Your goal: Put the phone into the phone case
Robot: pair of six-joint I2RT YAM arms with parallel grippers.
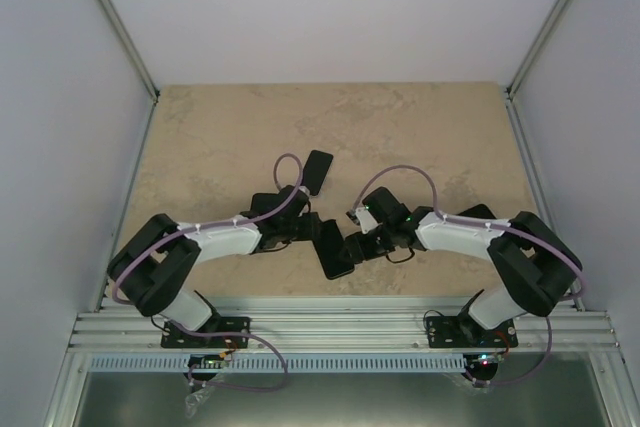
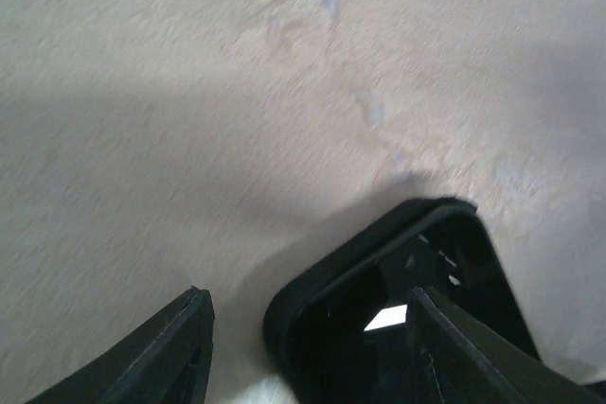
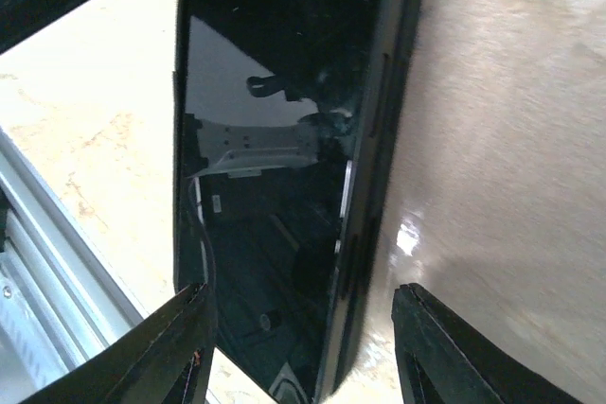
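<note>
Well, the right jaws stand spread either side of the phone point(image 3: 275, 139), with a gap showing at one finger and the phone's glossy screen turned up. The left jaws are spread too, straddling the rim of the black phone case point(image 2: 341, 253), which lies on the beige desk point(image 2: 189, 139), mid-desk towards the front.

Soft, even overhead light fills the top view, leaving faint shadows on the bench point(image 1: 200, 137). Both wrist views blur up close (the left especially); the phone point(image 3: 275, 92) shows glossy reflections.
</note>
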